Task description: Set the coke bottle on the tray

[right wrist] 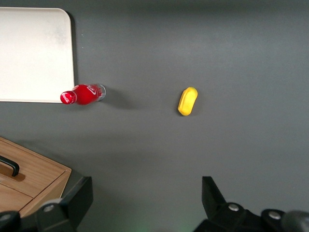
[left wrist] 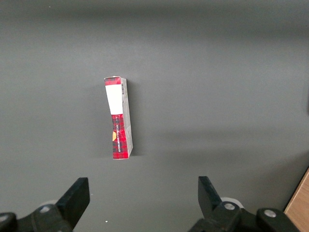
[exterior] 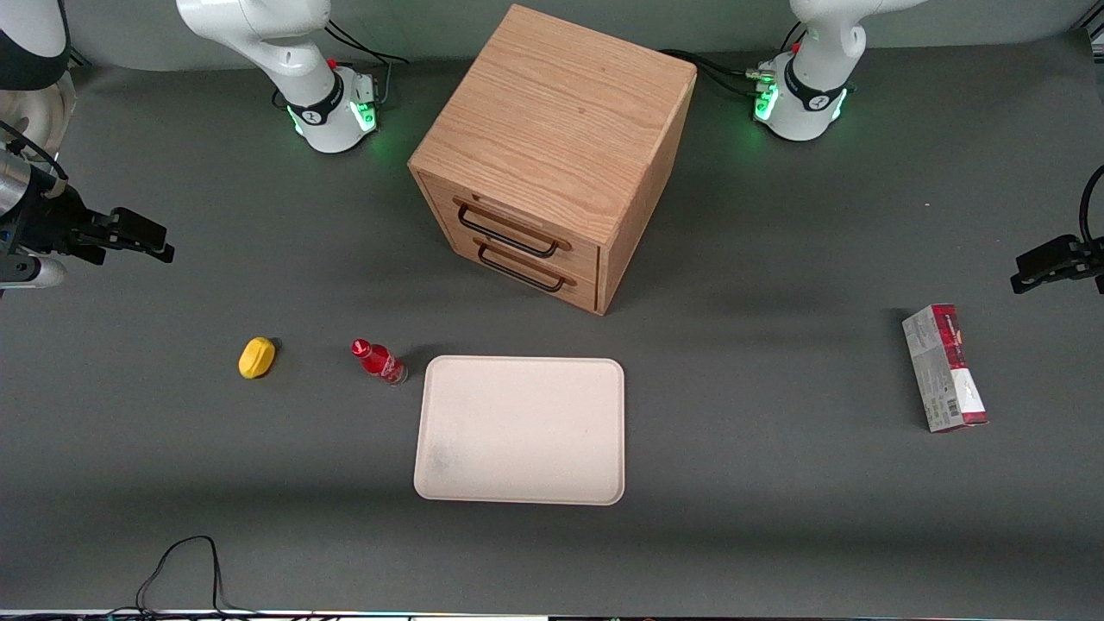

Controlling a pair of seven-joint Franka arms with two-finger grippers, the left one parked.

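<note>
Claw (right wrist: 145,203) is hanging open and empty at the working arm's end of the table, well apart from the coke bottle (exterior: 378,360), which is standing on the table (exterior: 776,483) just beside the tray (exterior: 520,429).

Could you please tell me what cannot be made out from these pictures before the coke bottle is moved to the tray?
- Coke bottle: lettering too small to read in the front view.
- Cabinet: drawers shut, contents hidden; cut off by the picture's edge in the right wrist view.
- Tray: cut off by the edge in the right wrist view.
- Gripper, open, high over the working arm's end of the table: its arm is cut off in the front view.
</note>
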